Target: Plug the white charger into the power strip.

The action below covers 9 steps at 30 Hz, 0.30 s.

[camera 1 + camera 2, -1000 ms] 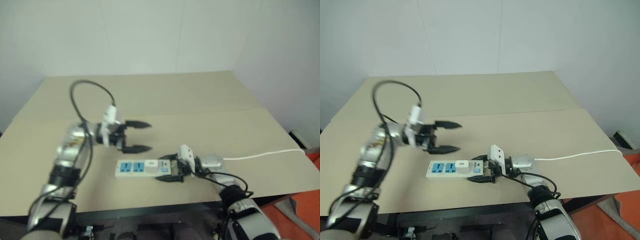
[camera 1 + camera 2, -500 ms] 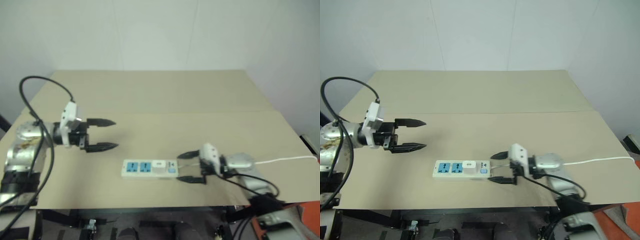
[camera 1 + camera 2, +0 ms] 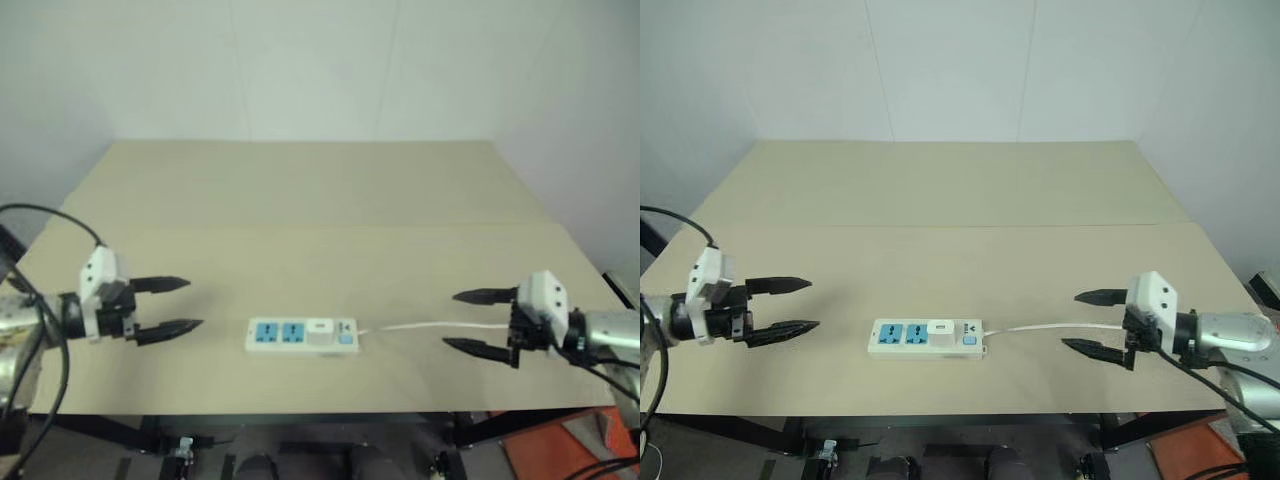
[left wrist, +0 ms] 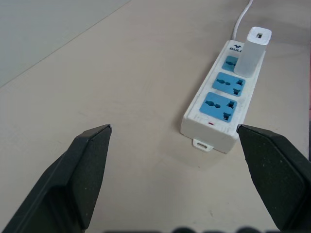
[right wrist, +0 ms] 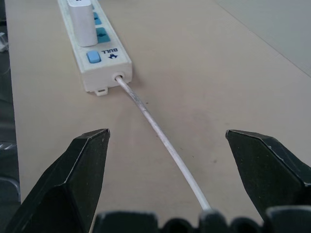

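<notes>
- White charger (image 3: 938, 328): small plain boxy block, standing upright, plugged into the strip's socket nearest the cable end.
- Power strip (image 3: 926, 338): long flat white bar, two blue sockets free, lying flat between both hands, well apart from each; thin white cable (image 3: 1055, 325) runs toward the right hand.

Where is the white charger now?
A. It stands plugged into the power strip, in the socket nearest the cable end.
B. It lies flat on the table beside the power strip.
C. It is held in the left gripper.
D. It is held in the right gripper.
A: the charger stands upright in the power strip, in the socket next to the switch and cable, and both grippers are open and apart from it.
</notes>
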Tool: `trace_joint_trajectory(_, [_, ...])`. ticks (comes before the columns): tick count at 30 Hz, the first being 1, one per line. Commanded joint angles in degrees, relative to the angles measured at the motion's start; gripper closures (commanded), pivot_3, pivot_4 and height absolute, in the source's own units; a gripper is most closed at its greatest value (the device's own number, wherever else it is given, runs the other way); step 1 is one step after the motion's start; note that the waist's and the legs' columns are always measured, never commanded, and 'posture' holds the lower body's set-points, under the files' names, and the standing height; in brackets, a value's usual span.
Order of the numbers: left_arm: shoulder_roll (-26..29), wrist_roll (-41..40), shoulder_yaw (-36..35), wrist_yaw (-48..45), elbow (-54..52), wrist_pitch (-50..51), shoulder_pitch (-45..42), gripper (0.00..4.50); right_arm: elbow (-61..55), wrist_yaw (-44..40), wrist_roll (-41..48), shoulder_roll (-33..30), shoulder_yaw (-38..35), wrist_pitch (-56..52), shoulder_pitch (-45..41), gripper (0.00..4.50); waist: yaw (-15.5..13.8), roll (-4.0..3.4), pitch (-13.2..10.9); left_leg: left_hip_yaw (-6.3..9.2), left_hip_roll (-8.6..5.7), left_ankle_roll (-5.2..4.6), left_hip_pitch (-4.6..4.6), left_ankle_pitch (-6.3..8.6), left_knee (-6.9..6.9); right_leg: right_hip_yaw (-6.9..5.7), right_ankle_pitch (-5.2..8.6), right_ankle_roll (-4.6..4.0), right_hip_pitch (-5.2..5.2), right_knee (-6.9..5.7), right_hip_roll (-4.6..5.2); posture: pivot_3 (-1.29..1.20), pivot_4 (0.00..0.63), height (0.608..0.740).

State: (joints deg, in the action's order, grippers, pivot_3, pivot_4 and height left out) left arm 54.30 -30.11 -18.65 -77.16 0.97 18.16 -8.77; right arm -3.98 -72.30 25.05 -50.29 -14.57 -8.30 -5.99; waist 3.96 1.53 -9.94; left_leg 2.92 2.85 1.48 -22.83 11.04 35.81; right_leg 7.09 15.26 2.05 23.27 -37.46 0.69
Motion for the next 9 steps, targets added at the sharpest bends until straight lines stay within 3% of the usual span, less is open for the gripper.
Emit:
trace_joint_trajectory(1, [0.50,-2.60,-2.88,1.17,-4.34,1.35,1.18,0.00,-2.33,1.27,1.38,-0.62,-1.94,-0.82,0.42,0.03,0.00,0.00,0.00,0.00,0.00,0.00,0.00,0.00,0.00,0.00,0.00,0.00,0.00,0.00,0.00,0.00,0.150,0.740])
trace_joint_trajectory(9, [0.47,-3.58,-2.13,1.83,-5.31,2.64,0.65,0.00,-3.28,3.03,0.86,-0.28,-1.03,-1.04,0.51,0.03,0.00,0.00,-0.01,-0.02,-0.01,0.00,-0.02,0.00,0.01,0.00,0.00,0.00,0.00,0.04,0.02,0.00,0.150,0.740])
